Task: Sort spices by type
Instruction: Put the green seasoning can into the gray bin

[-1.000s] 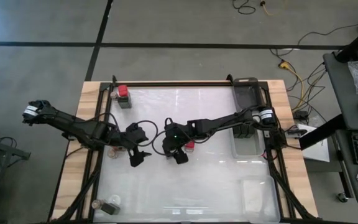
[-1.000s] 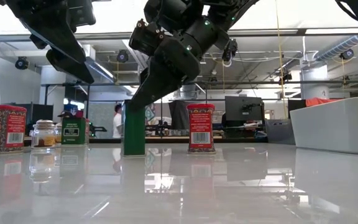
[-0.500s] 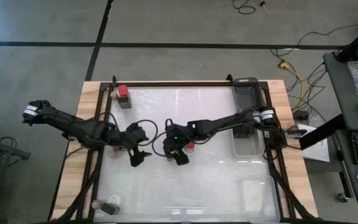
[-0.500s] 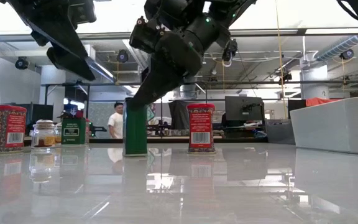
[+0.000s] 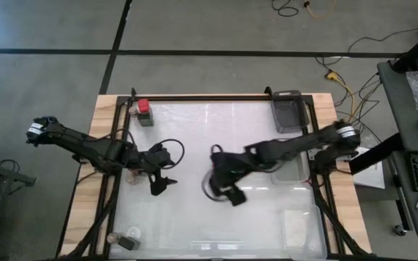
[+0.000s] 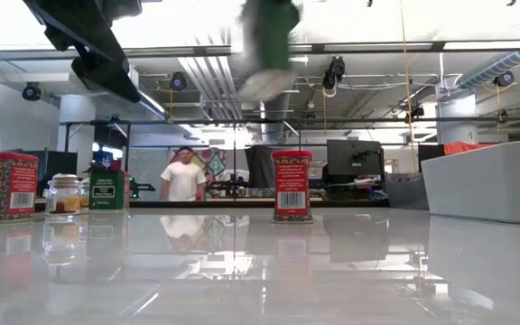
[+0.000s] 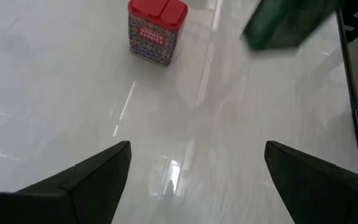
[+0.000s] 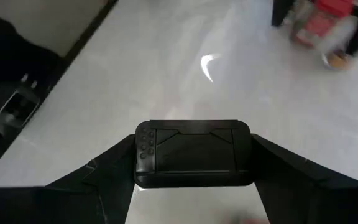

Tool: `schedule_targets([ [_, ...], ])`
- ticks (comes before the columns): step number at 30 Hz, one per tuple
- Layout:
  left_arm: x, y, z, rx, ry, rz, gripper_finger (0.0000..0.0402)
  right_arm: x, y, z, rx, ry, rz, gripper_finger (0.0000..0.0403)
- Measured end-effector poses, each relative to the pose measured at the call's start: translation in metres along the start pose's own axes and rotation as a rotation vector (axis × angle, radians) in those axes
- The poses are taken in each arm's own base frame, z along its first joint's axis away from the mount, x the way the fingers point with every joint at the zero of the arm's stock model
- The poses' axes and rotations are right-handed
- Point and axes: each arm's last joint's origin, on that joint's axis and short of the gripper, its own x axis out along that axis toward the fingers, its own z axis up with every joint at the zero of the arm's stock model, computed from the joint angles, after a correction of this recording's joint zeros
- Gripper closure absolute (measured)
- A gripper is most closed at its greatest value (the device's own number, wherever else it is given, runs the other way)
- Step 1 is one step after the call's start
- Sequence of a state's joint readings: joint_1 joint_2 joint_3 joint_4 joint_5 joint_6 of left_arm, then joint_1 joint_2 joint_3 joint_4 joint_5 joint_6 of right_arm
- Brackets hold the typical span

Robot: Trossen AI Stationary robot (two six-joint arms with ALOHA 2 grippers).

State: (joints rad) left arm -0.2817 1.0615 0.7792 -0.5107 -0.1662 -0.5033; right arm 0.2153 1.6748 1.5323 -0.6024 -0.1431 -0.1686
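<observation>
My right gripper (image 5: 229, 192) hangs above the middle of the table, shut on a dark green spice tin (image 7: 284, 25) with a black lid. The tin shows as a blurred shape high in the low view (image 6: 264, 41). A red spice tin (image 6: 292, 185) stands upright on its base on the table, also in the left wrist view (image 7: 156, 31). My left gripper (image 5: 158, 185) waits open, left of the middle, with nothing between its fingers (image 7: 92, 174). My right gripper pinches the green tin between its two fingers, which stand at the two short ends of the black lid (image 8: 192, 152). The fingers come slanting down from the table's right. The tin hangs lifted clear of the table; its green body shows below the gripper.
A red tin and a dark one (image 5: 144, 112) stand at the far left corner, a jar and a dark block (image 5: 125, 239) at the near left. Clear trays (image 5: 289, 170) lie along the right side. A person (image 6: 185, 176) stands beyond the table.
My right gripper has risen with the green tin and swung toward the table's right and near edges. The tin, which stood on the table beside the red tin, is now lifted clear. The red tin has stayed where it was.
</observation>
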Motion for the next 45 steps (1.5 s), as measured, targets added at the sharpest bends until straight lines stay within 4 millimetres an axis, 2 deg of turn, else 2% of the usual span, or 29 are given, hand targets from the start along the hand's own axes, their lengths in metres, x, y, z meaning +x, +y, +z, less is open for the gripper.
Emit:
schedule_targets([
  [6,0.002,-0.001,0.001,0.015,-0.014,0.002,0.0047,-0.06,0.043,-0.021,0.051,0.181,-0.164,0.013],
  [11,0.001,-0.005,0.008,0.064,-0.09,-0.036,0.0047,-0.101,0.063,-0.061,0.172,0.24,-0.259,0.0138],
  [16,0.0,-0.01,0.018,0.158,-0.192,-0.075,0.0047,-0.13,0.067,-0.11,0.283,0.24,-0.335,0.0126],
  [19,-0.001,-0.012,0.022,0.198,-0.245,-0.091,0.0047,-0.141,0.068,-0.136,0.328,0.222,-0.348,0.0127],
  [26,-0.003,-0.014,0.027,0.197,-0.294,-0.109,0.0047,-0.163,0.07,-0.175,0.439,0.232,-0.32,0.0132],
  [30,-0.003,-0.015,0.028,0.2,-0.31,-0.113,0.0047,-0.166,0.07,-0.186,0.433,0.225,-0.33,0.0123],
  [35,-0.003,-0.017,0.032,0.235,-0.355,-0.121,0.0047,-0.147,0.069,-0.198,0.362,0.237,-0.345,0.0134],
  [39,0.003,-0.02,0.035,0.26,-0.383,-0.125,0.0047,-0.13,0.067,-0.209,0.378,0.236,-0.345,0.0135],
  [45,0.015,-0.022,0.035,0.267,-0.368,-0.119,0.0047,-0.122,0.062,-0.214,0.41,0.233,-0.344,0.0122],
])
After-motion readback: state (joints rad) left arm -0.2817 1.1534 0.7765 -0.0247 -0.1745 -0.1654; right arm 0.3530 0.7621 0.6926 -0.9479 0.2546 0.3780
